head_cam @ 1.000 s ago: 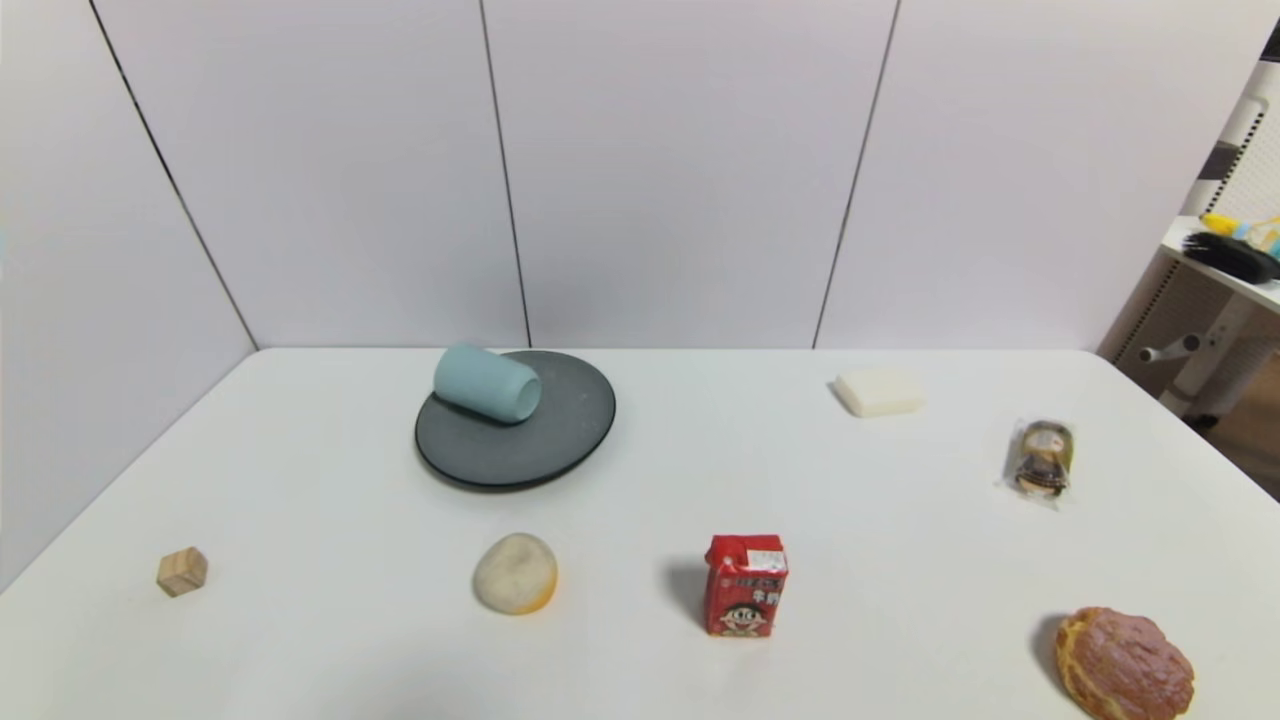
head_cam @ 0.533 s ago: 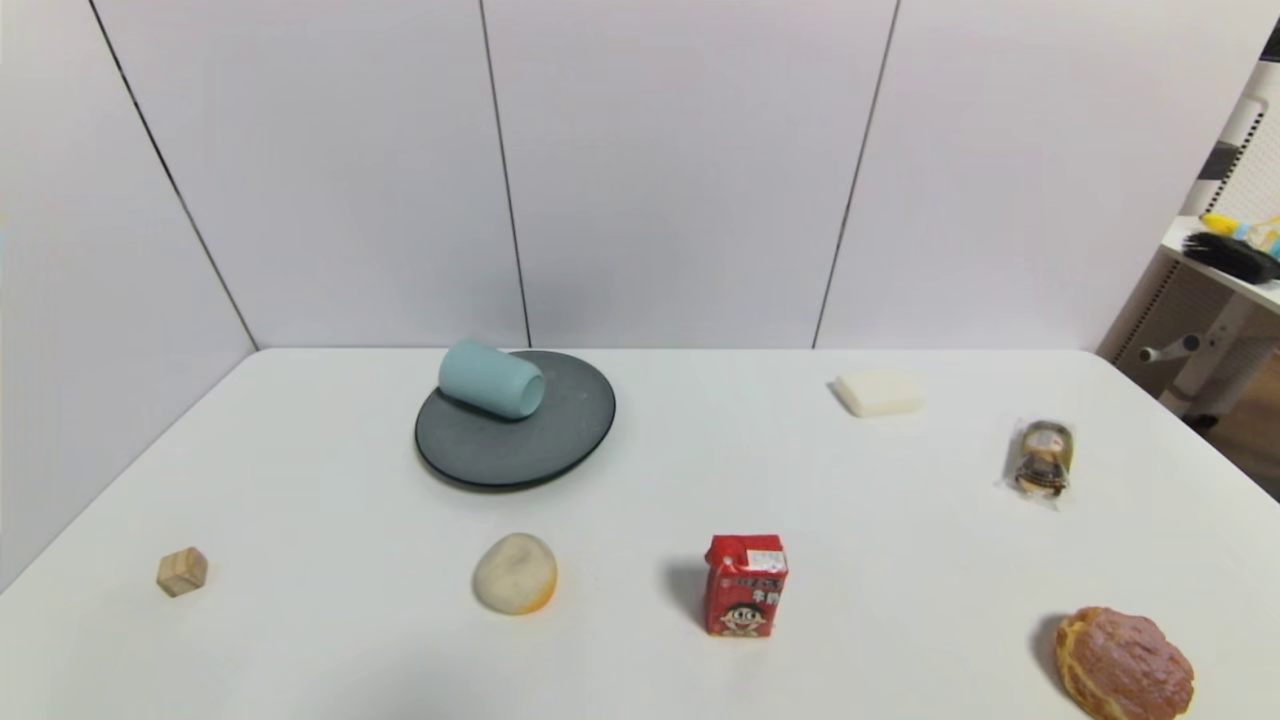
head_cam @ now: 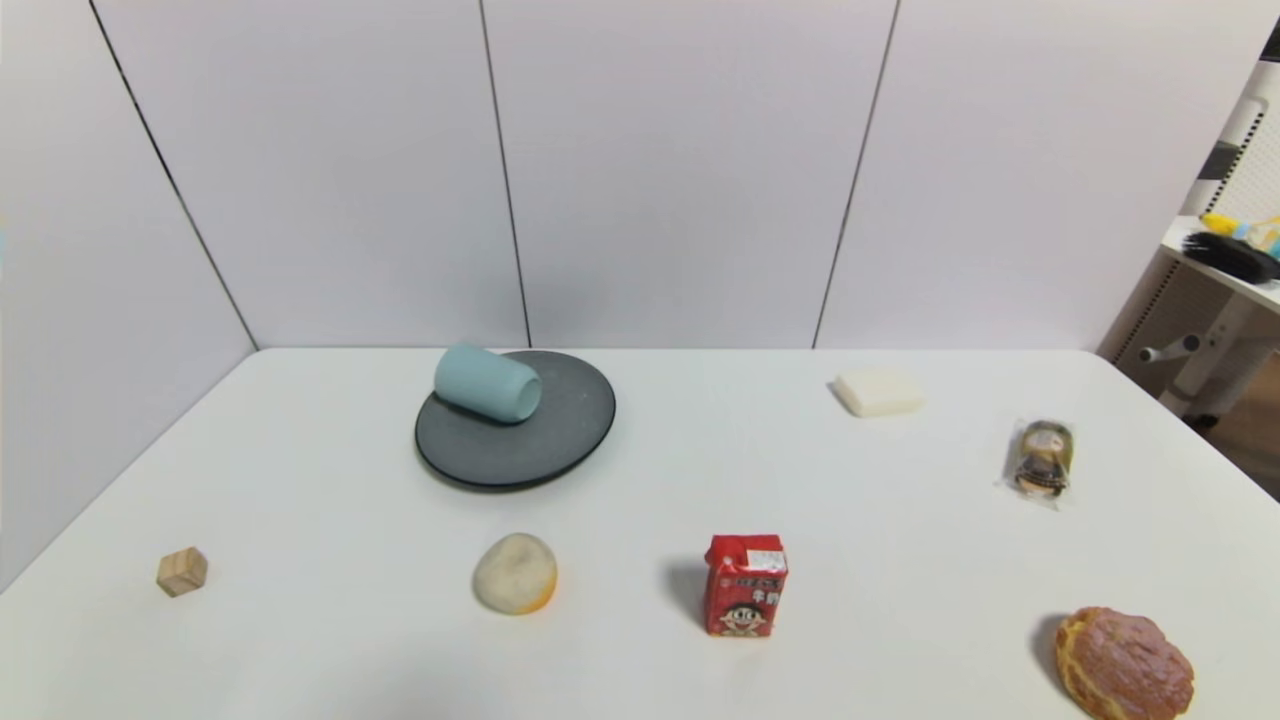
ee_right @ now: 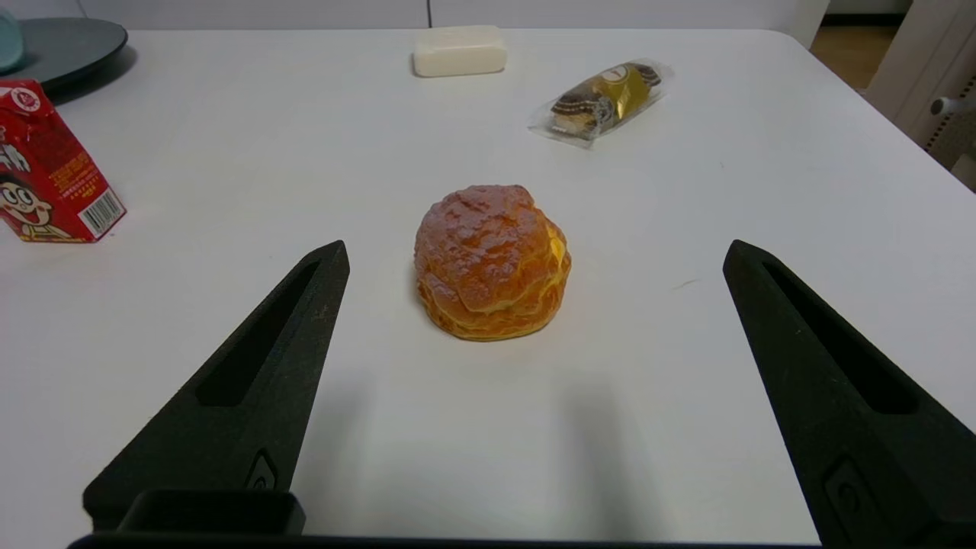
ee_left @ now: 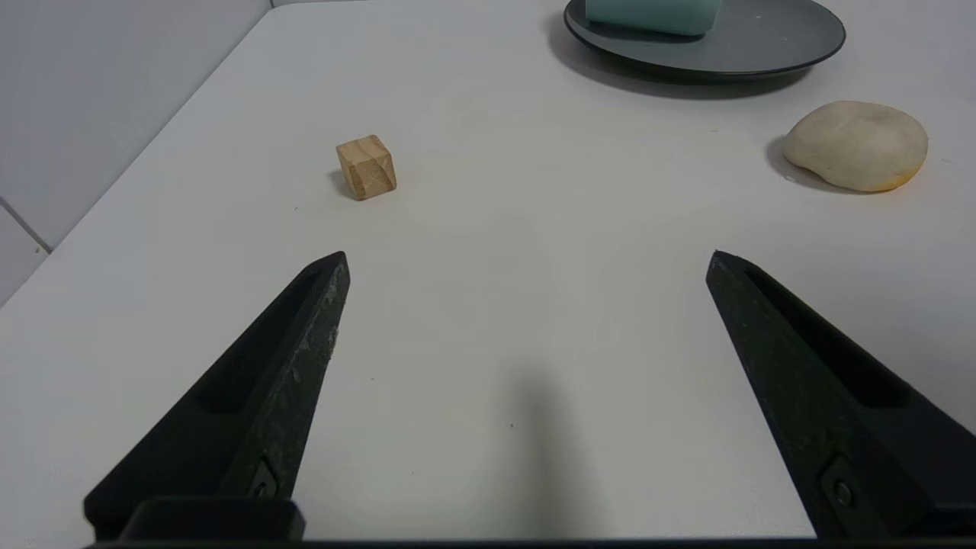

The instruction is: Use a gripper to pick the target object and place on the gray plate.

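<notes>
Both grippers, left (ee_left: pixel 526 259) & right (ee_right: pixel 534 248), spread wide w/ nothing held; cup (head_cam: pixel 487 383) lies sideways on gray plate (head_cam: pixel 560 440), upper left of head view.

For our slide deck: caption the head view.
Blue-green cup lying on its side on the gray plate, other items scattered on the white table.

Pale panelled walls (head_cam: pixel 680 170) with dark seams, white table (head_cam: pixel 640 480), white desk (head_cam: pixel 1225 265) at far right

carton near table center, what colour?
Red carton with a cartoon face and white label; clearest in the head view.
</notes>
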